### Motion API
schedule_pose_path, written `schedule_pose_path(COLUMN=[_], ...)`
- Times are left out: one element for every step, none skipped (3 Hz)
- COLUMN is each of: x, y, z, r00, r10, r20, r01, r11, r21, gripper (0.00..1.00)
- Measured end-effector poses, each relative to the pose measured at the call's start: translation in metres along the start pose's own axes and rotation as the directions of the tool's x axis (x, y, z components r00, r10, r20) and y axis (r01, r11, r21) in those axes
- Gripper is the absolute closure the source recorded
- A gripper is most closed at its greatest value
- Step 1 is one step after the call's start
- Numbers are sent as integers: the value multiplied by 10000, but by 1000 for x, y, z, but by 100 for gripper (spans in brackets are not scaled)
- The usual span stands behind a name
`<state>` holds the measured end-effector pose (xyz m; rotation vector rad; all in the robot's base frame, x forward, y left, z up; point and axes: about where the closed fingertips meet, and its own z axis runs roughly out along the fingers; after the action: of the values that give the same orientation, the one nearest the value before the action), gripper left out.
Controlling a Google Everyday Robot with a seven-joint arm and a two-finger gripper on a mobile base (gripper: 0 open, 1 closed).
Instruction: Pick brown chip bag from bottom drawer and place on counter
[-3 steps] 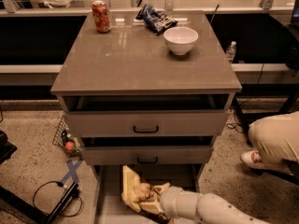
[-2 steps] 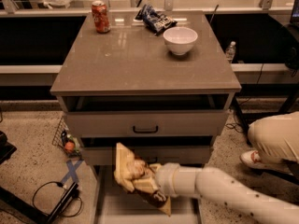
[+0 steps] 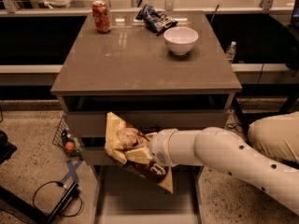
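My gripper [image 3: 140,152] is shut on the brown chip bag [image 3: 122,141], a crinkled bag with tan-yellow ends and a dark brown middle. It holds the bag in the air in front of the upper drawers, above the open bottom drawer [image 3: 147,199], a grey tray with a plain floor. The white arm reaches in from the right. The bag covers most of the fingers. The counter [image 3: 135,59], a glossy grey-brown slab, lies above and behind the bag.
On the counter stand a red soda can [image 3: 101,16], a dark blue snack bag [image 3: 156,19] and a white bowl [image 3: 180,39]. A wire basket [image 3: 65,136] and cables [image 3: 56,197] lie on the floor at left. A water bottle [image 3: 231,51] stands at right.
The gripper has lifted the brown chip bag up out of the bottom drawer, from just above the drawer floor to the height of the upper drawers.
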<state>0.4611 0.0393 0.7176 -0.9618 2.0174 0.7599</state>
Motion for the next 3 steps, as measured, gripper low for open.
schedule_pose_path(x=[0, -19, -76], y=[0, -4, -11], z=[0, -4, -26], r00=[10000, 10000, 10000], r10=[-1, -37, 10], r20=[0, 18, 7], r01=[1, 37, -10], r11=[10000, 10000, 9991], r21=[-1, 86, 414], gripper=[100, 100, 100])
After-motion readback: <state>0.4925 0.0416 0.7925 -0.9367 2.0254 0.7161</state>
